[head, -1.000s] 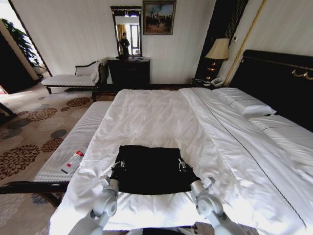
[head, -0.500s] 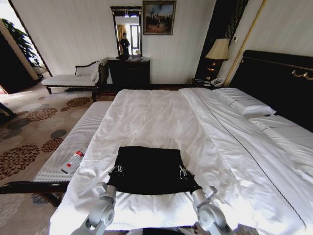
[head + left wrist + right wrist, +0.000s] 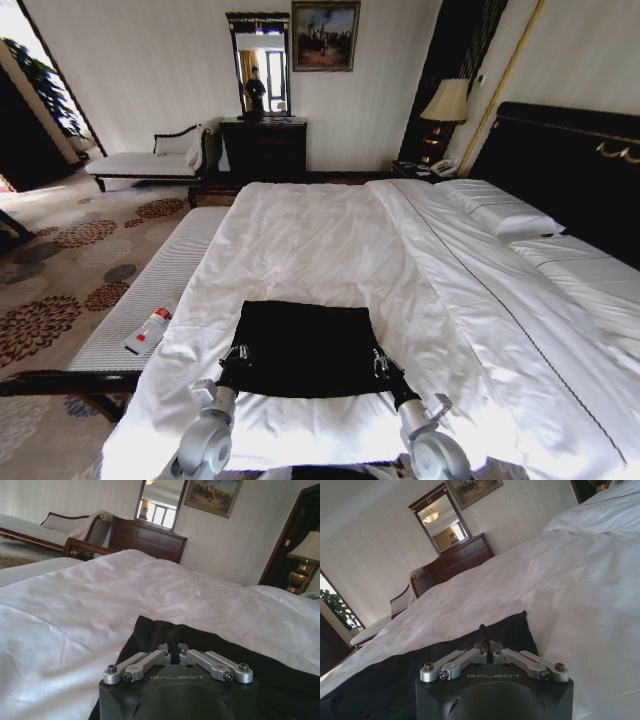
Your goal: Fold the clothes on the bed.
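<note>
White bedding is covering the bed, with the black clothes lying folded flat near its foot edge. Left gripper and right gripper are pinching the garment's side edges, jaws closed on cloth. A bench carrying a bottle is standing beside the bed's left edge.

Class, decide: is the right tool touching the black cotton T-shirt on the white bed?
Touching. In the right wrist view the right tool is pinched shut on the black cotton T-shirt.
</note>
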`<state>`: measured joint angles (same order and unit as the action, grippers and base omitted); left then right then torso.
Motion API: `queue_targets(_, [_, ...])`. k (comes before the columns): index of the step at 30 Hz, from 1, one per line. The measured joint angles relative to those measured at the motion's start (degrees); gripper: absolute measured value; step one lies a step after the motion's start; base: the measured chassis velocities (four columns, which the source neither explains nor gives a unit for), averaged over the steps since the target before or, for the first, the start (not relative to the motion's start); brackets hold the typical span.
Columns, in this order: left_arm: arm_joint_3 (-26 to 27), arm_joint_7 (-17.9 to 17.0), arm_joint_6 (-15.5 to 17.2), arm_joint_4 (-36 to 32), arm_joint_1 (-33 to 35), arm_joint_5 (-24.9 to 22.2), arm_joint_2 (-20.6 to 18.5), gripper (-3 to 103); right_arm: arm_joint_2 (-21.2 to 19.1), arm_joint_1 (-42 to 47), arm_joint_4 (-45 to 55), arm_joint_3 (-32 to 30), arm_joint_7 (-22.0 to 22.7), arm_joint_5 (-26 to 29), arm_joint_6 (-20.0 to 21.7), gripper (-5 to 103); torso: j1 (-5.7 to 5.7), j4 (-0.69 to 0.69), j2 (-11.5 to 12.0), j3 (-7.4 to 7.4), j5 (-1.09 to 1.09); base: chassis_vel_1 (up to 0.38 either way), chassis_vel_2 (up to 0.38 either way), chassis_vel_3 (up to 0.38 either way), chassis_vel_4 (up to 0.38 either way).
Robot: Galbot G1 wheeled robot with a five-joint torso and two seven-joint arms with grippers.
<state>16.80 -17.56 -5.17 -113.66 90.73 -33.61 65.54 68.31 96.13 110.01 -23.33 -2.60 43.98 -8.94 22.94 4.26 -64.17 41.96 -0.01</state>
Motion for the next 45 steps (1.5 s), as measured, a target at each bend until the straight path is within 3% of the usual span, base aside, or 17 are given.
queue_targets(7, [0.35,0.07,-0.18,0.17,1.72,1.71,0.98,2,0.22,0.52,-0.85,0.62,-0.14,-1.54,-0.52,-2,0.00,0.00,0.00,0.00,0.00,0.000,0.000,0.000,0.000])
queue_targets(10, [0.01,-0.04,-0.17,0.18,2.05,2.29,1.11,2,0.08,0.37,-1.19,0.69,-0.13,-1.96,-0.52,2,0.00,0.00,0.00,0.00,0.00,0.000,0.000,0.000,0.000])
queue_targets(14, [-0.17,-0.50,0.97,0.08,3.24,4.20,1.02,0,-0.13,0.82,-1.65,0.85,-0.28,-3.28,-0.83,18,0.00,0.00,0.01,0.00,0.00,0.000,0.000,0.000,0.000])
queue_targets(15, [-0.05,-0.51,1.32,-0.06,3.81,4.85,0.91,11,-0.12,1.26,-1.63,0.84,-0.39,-3.45,-1.05,24,0.00,0.00,0.00,0.00,0.00,0.000,0.000,0.000,0.000])
queue_targets(17, [0.06,-0.52,1.39,-0.25,4.13,5.06,0.91,11,-0.10,1.54,-1.53,0.82,-0.41,-3.54,-1.17,28,0.00,0.00,0.00,0.00,0.00,0.000,0.000,0.000,0.000])
queue_targets(19, [0.48,-0.54,1.46,-1.29,5.16,5.56,0.95,21,-0.02,2.73,-0.46,0.47,-0.44,-3.99,-1.61,40,0.00,0.00,0.00,0.00,0.00,0.000,0.000,0.000,0.000])
queue_targets(21, [0.59,-0.55,1.47,-1.56,5.36,5.69,0.97,26,-0.01,3.04,-0.16,0.36,-0.46,-4.05,-1.70,40,0.00,0.00,0.00,0.00,0.00,0.000,0.000,0.000,0.000])
queue_targets(22, [0.87,-0.55,1.44,-2.08,5.82,6.11,1.04,32,-0.03,3.76,0.55,-0.02,-0.74,-4.08,-1.85,51,0.00,0.00,0.00,0.00,0.01,0.000,0.000,0.000,0.000])
queue_targets(24, [1.37,-0.56,1.29,-2.89,6.66,6.70,1.25,43,-0.09,5.06,1.49,-0.66,-1.23,-4.31,-2.06,56,0.00,0.00,0.00,0.00,0.00,0.000,0.000,0.000,0.000])
queue_targets(26, [1.64,-0.56,1.23,-3.34,7.16,6.79,1.40,43,-0.09,5.63,1.91,-0.95,-1.34,-4.38,-2.15,61,0.00,0.00,0.00,0.00,0.01,0.000,0.000,0.000,0.000])
queue_targets(29, [2.56,-0.48,0.93,-4.48,8.78,6.84,1.75,59,0.07,7.50,3.34,-2.08,-1.52,-4.47,-2.63,78,0.00,0.00,0.00,0.00,0.00,0.000,0.000,0.000,0.000])
queue_targets(30, [2.78,-0.45,0.86,-4.64,8.99,6.84,1.78,64,0.13,7.82,3.63,-2.33,-1.56,-4.43,-2.72,78,0.00,0.00,0.00,0.00,0.01,0.000,0.000,0.000,0.000])
queue_targets(32, [3.22,-0.40,0.78,-4.85,9.22,6.78,1.83,64,0.22,8.32,4.03,-2.72,-1.67,-4.36,-2.87,83,0.00,0.00,0.00,0.00,0.00,0.000,0.000,0.000,0.000])
queue_targets(33, [3.95,-0.39,0.77,-5.06,9.13,6.23,1.84,76,0.45,8.82,4.28,-3.21,-1.79,-4.28,-3.14,88,-0.01,0.00,0.00,0.00,0.00,0.000,0.000,0.000,0.000])
queue_targets(35, [4.70,-0.47,0.94,-5.15,8.19,4.95,1.66,80,0.94,9.07,4.30,-3.62,-1.87,-4.21,-3.46,98,-0.01,-0.01,0.00,0.00,0.00,0.000,0.000,0.000,0.000])
queue_targets(39, [5.47,-1.01,1.44,-4.79,4.89,1.86,1.09,96,1.68,9.22,4.85,-4.15,-1.87,-3.83,-3.53,100,0.00,0.01,0.00,0.00,0.00,0.000,0.000,0.000,0.000])
queue_targets(45, [6.31,-0.98,2.30,-1.37,-1.60,-2.73,0.50,100,0.99,9.44,4.82,-4.20,-1.68,-5.01,-3.36,100,0.00,-0.01,0.00,0.01,0.00,0.000,0.000,0.000,0.000])
